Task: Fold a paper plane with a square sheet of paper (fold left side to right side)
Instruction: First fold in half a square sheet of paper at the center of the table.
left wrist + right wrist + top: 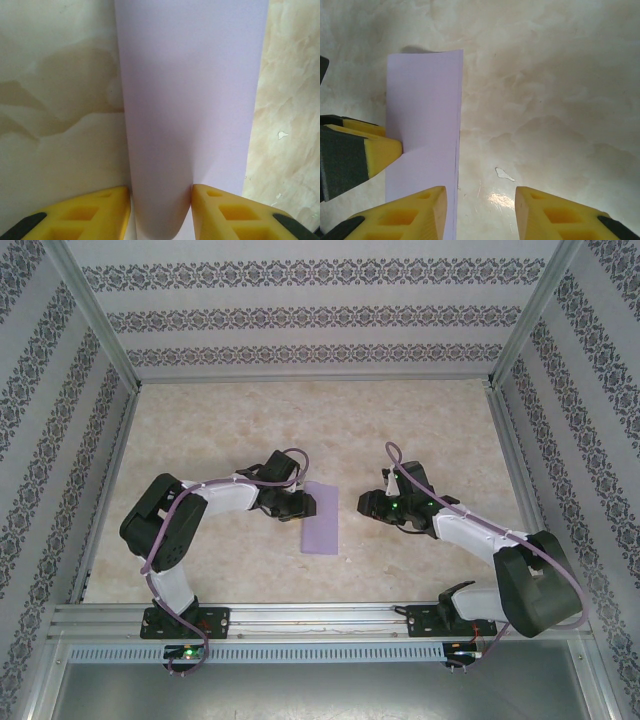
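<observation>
The square sheet of paper (320,518) is lavender and lies doubled over as a narrow rectangle on the marbled table; a paper plane is out of view. My left gripper (300,505) is at its left long edge. In the left wrist view the sheet's (190,90) rounded fold fills the gap of the left gripper (161,200), touching both yellow fingers. My right gripper (365,505) stands just right of the sheet. In the right wrist view it (480,200) is open over bare table, its left finger overlapping the sheet's (422,110) right edge. The left gripper's fingers straddle the left long edge.
Patterned walls and aluminium frame posts (115,360) enclose the table on three sides, with a rail (320,615) along the near edge by the arm bases. A small white chip (504,174) marks the tabletop near the right gripper.
</observation>
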`<state>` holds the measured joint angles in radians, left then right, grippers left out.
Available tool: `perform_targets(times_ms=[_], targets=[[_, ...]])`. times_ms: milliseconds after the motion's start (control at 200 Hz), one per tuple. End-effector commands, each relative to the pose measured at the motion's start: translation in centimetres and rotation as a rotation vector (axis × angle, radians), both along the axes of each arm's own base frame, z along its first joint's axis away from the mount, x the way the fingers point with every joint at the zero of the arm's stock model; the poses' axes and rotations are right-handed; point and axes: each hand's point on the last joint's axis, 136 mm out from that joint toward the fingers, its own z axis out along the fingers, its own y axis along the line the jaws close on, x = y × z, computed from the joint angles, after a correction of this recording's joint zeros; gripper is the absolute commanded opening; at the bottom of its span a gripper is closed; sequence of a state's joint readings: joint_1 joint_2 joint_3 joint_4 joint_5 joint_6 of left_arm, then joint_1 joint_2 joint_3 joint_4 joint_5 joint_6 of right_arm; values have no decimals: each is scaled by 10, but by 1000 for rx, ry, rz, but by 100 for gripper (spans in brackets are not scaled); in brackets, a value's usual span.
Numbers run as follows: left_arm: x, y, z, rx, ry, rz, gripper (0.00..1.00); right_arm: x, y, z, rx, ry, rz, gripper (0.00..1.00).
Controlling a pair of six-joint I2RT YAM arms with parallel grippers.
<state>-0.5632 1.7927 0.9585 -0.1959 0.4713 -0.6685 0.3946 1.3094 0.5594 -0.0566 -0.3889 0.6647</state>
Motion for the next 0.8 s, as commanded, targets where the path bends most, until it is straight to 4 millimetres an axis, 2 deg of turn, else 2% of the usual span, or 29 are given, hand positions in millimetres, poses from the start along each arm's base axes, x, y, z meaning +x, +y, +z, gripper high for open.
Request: perform_targets(times_ms=[0,794], targets=[[-16,-3,-38,85,39,-53,40,-3,-4,-2,-19,-6,5,41],[-18,-1,-44,135,45,-77,43,-5,-1,-3,-5,7,20,41]])
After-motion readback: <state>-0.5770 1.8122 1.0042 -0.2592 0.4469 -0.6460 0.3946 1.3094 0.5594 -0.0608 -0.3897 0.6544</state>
